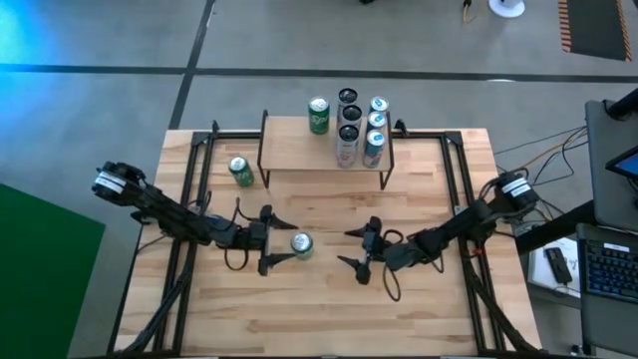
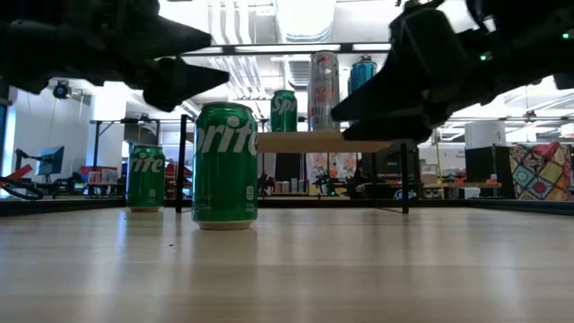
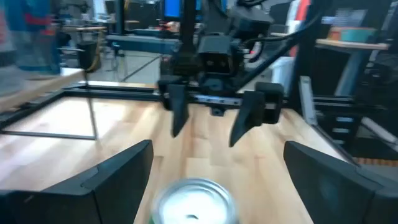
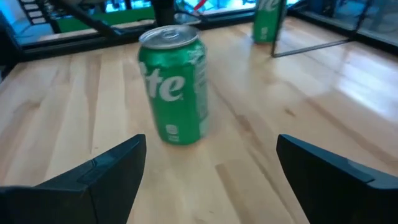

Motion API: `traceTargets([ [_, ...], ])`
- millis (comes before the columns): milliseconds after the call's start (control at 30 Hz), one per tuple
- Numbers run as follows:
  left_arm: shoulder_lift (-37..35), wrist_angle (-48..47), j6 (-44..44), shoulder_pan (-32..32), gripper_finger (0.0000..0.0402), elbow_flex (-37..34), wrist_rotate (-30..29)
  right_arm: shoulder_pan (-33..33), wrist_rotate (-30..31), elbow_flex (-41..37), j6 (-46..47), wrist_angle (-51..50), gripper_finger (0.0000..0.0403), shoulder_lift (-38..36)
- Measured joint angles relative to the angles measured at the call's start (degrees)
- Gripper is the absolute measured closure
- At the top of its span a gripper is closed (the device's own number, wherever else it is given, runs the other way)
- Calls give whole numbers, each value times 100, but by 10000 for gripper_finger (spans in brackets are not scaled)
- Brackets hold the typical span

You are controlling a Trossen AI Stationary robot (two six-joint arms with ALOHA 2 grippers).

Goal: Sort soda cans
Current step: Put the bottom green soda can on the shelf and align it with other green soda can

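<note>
One green can point(image 1: 302, 244) stands upright on the open table point(image 1: 319, 309), between your two grippers, and it is the can that the next move depends on. Your left gripper point(image 1: 282, 242) is the nearer one: its jaws are spread wide and the can sits just in front of the tips, but below them, with its long axis vertical. Your right gripper point(image 1: 352, 247) also has wide jaws and holds nothing, but the can is farther from it. I judge that you should lower the left gripper to the can's height, then push it a little forward and close on the can's side. A second green can point(image 1: 240, 171) waits near the shelf point(image 1: 299, 150), where the other cans point(image 1: 359, 125) stand.
</note>
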Motion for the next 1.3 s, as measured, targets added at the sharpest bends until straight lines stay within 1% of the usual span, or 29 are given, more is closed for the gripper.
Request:
traceTargets([
  [67, 110, 234, 1, -105, 54, -89, -79, -27, -163, 168, -1, 7, 55, 179],
  [167, 378, 446, 44, -183, 54, -92, -91, -34, -171, 362, -114, -225, 55, 358],
  [267, 711, 618, 38, -320, 55, -43, -27, -36, -184, 475, -93, -680, 55, 355],
  [333, 924, 775, 40, -476, 56, -43, -102, -36, -261, 536, -53, -691, 55, 328],
  [467, 1191, 1040, 157, -583, 60, -65, -980, -35, -326, 578, -50, -669, 55, 291],
  [567, 1246, 1067, 174, -581, 61, -72, -1231, -32, -396, 571, 65, -705, 55, 303],
  [633, 1318, 1069, 138, -581, 61, -72, -1240, -32, -466, 571, 98, -783, 55, 316],
  [833, 1636, 1024, 25, -544, 61, 72, -1283, -34, -431, 567, 148, -1156, 55, 311],
  [1167, 2318, 997, -151, -384, 62, 512, -1270, -34, -420, 565, 147, -1132, 55, 230],
  [1300, 2467, 983, -127, -342, 81, 630, -1267, -34, -422, 565, 110, -1130, 55, 201],
])
